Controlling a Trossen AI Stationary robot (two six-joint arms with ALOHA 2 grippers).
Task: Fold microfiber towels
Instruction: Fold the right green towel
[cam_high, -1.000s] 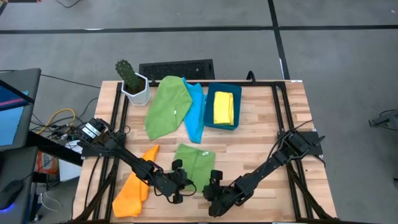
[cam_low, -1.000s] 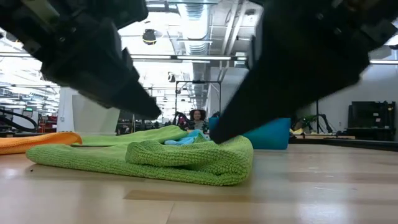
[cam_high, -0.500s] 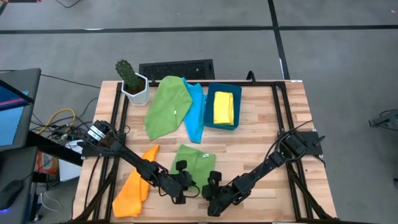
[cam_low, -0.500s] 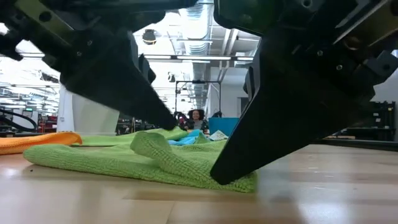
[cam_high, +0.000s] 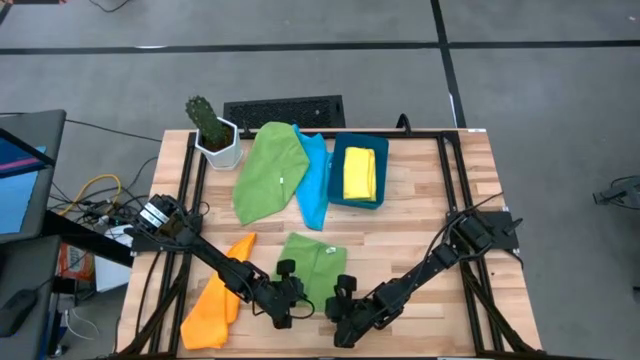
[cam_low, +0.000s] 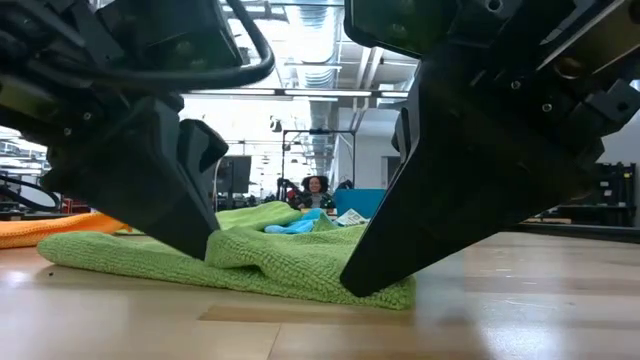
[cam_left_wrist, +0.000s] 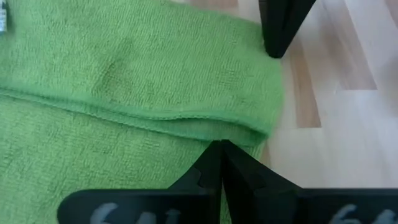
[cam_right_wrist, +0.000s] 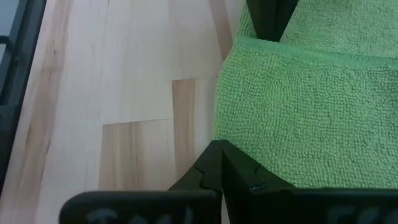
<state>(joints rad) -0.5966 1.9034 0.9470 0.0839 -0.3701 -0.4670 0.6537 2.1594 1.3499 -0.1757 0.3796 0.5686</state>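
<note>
A folded green towel (cam_high: 313, 258) lies flat on the wooden table near its front edge. My left gripper (cam_high: 290, 303) is shut at the towel's near left corner. My right gripper (cam_high: 340, 308) is shut at the near right corner. In the low view both dark fingertips come slanting down onto the green towel (cam_low: 280, 265). An orange towel (cam_high: 215, 298) lies to the left. Another green towel (cam_high: 268, 170) and a light blue one (cam_high: 316, 185) lie at the back. A yellow towel (cam_high: 358, 172) sits in the blue bin (cam_high: 332, 190). My left gripper presses its shut fingertips (cam_left_wrist: 221, 149) on the towel's lower layer, just short of the hem of the folded-over layer (cam_left_wrist: 186, 118). It comes slanting down from the near left. The towel lies flat on the table under it. My right gripper is shut on the towel's side edge (cam_right_wrist: 219, 127) near the near right corner, slanting down from the near right. Its own fingers hide how many layers are between them. The edge (cam_low: 385, 292) lies on the table.
A potted cactus (cam_high: 212, 130) and a dark keyboard (cam_high: 284, 110) stand at the back. Black frame rails run along the left and right sides of the table. Bare wood lies to the right of the folded towel. A person shows far behind in the low view.
My right gripper has sunk to the table with the towel's curled-up right edge, which now lies flat. My left gripper has come down toward the table's left onto the towel and tipped steeper. A raised ridge of cloth still stands between them.
</note>
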